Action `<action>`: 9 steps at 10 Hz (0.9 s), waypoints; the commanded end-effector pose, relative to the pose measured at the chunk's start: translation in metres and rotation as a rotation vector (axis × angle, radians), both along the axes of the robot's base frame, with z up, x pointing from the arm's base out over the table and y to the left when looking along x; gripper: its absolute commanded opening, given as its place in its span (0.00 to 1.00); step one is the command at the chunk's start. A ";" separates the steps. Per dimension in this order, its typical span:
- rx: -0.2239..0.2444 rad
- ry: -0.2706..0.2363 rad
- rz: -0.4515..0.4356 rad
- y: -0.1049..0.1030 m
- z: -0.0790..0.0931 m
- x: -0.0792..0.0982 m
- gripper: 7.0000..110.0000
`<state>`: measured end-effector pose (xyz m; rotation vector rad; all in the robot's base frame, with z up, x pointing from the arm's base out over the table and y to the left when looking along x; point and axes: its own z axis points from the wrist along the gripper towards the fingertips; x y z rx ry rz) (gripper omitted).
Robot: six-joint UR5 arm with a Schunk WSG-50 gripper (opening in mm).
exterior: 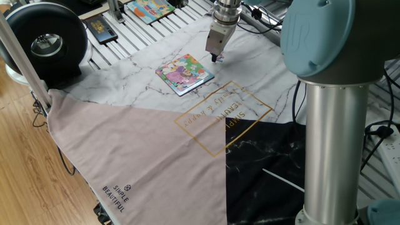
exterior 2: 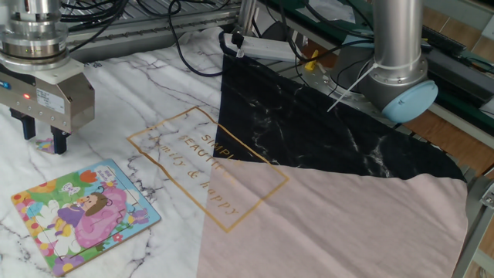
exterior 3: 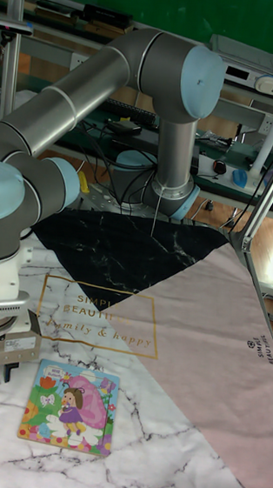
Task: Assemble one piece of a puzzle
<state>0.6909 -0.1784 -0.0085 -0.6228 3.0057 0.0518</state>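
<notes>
Piece (exterior 2: 46, 144) between claw (exterior 2: 42, 141) fingers, just beyond puzzle (exterior 2: 83, 215).
Tiny, light, thin, stiff; pinch by edges. Claw closure: cannot tell.

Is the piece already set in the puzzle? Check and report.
No: the piece is above the marble cloth between the fingers of the gripper, apart from the puzzle.

Even, bright indoor light fills all three views, apparently from overhead, and shadows are soft and short. The marbled cloth (exterior 2: 154, 85) reads pale but not blown out. The big teal arm joint (exterior: 337, 37) close to the lens is slightly soft. The tall fixed view is a little dimmer, with a dark background.
</notes>
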 end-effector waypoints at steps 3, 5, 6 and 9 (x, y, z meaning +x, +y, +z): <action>-0.010 0.022 -0.020 -0.003 0.003 -0.006 0.36; -0.029 0.047 -0.012 -0.007 0.004 -0.013 0.36; -0.035 0.058 -0.012 -0.008 0.004 -0.015 0.36; -0.066 0.073 0.041 -0.016 0.004 -0.019 0.36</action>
